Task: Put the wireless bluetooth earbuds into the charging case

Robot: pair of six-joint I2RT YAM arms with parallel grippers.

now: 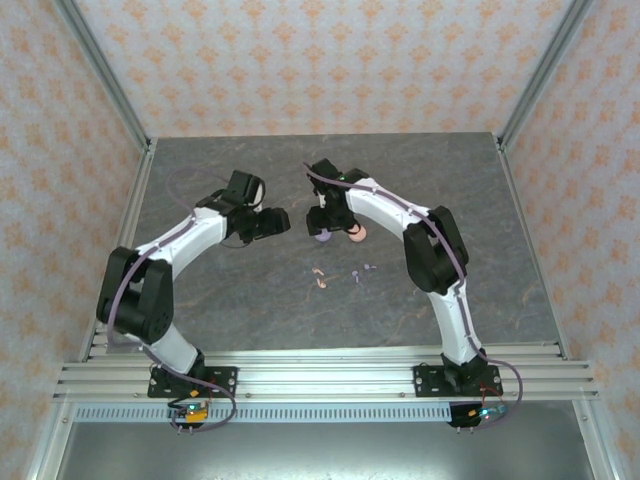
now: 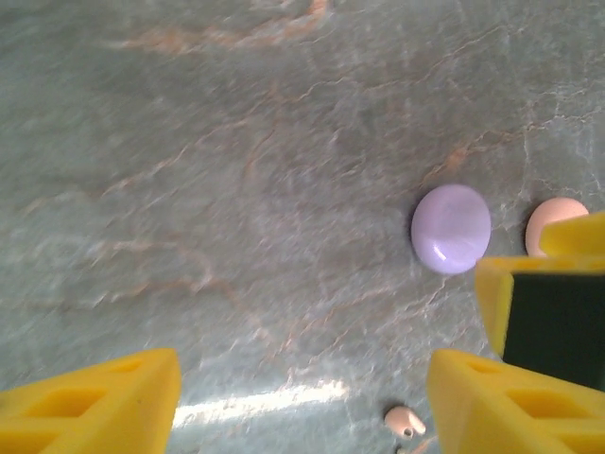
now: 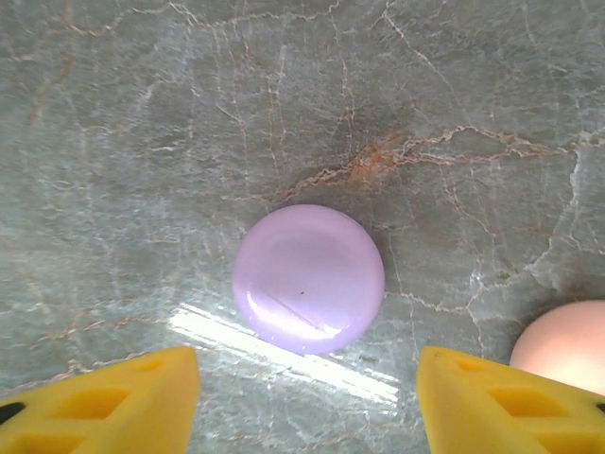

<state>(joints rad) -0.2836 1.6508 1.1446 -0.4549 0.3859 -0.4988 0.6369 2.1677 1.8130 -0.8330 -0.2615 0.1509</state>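
Setting: A grey marbled table [image 1: 250, 300] was pictured from above, closed in by patterned walls [image 1: 300, 60].
Left gripper: The left gripper [image 2: 304, 378] was shown released over bare stone, its yellow fingers [image 2: 90, 407] spread wide with nothing between them.
Right gripper: The right gripper [image 3: 308, 374] was also seen unclenched and grasping nothing, poised over the lilac case [image 3: 308, 279], which lay just beyond the fingertips rather than between them.
Lilac case: The round, glossy case was laid flat near the table's middle, domed side up.
Pink case: The pink case [image 3: 565, 348] was placed near the lilac one, apart from it, on the side towards the right arm.
Earbuds: The four buds were left loose on the stone, nearer the arm bases than the cases. The pale pink earbuds [image 1: 322, 283] were grouped to the left and the lilac earbuds [image 1: 357, 277] to the right, all well apart from both cases.
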